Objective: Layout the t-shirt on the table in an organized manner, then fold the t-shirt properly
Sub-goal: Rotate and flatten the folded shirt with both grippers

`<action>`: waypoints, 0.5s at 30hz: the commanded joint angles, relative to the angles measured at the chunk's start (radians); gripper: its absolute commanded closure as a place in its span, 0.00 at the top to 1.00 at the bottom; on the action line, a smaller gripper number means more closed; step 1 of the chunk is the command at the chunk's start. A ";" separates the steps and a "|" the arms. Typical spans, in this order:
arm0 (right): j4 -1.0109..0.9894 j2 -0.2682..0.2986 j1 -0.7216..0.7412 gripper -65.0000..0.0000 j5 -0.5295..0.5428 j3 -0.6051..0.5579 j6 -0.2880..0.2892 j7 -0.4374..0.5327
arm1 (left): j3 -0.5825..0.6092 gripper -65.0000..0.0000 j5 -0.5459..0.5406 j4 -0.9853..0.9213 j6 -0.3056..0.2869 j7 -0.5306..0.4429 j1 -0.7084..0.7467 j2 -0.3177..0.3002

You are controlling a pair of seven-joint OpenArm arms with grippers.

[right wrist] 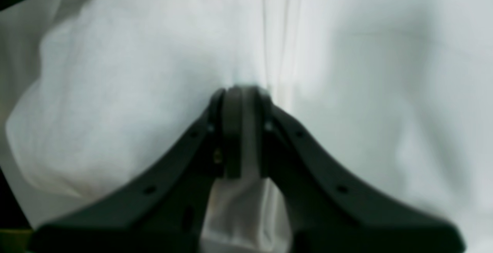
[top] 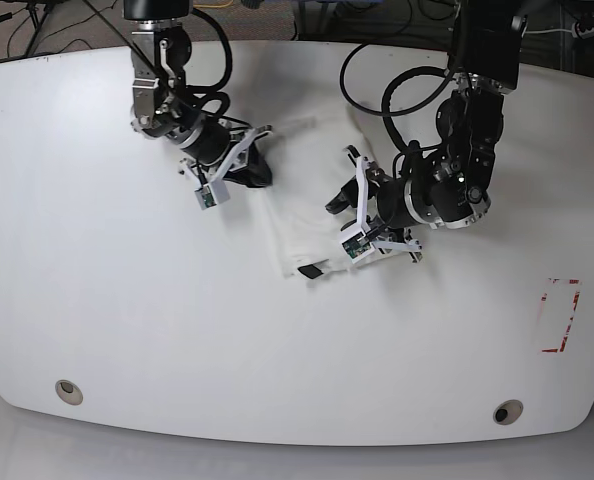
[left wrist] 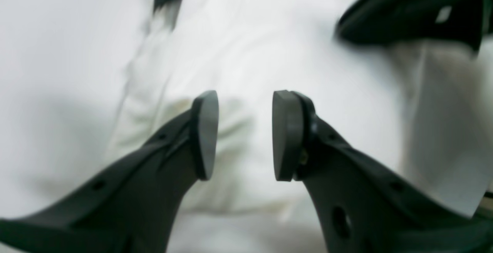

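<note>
The white t-shirt [top: 302, 205] lies bunched and creased on the table [top: 97, 260], between my two arms. In the base view my right gripper [top: 257, 170] sits at the shirt's upper left edge. The right wrist view shows this gripper [right wrist: 242, 95] shut on a pinched fold of the t-shirt [right wrist: 134, 91], with cloth trailing out behind the pads. My left gripper [top: 320, 238] is at the shirt's lower right part. Seen from the left wrist, that gripper [left wrist: 245, 135] is open just above the t-shirt [left wrist: 250, 45], with nothing between the pads.
A red-white tape rectangle [top: 562, 315] marks the table at the right. Two round metal grommet holes [top: 69, 390] [top: 507, 411] sit near the front edge. Black cables hang behind both arms. A dark blurred part of the other arm [left wrist: 412, 10] shows in the left wrist view.
</note>
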 commanded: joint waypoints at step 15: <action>0.226 0.095 -0.020 0.11 0.015 -0.038 -0.073 0.004 | -0.024 0.31 -0.006 0.007 0.009 -0.031 0.006 0.088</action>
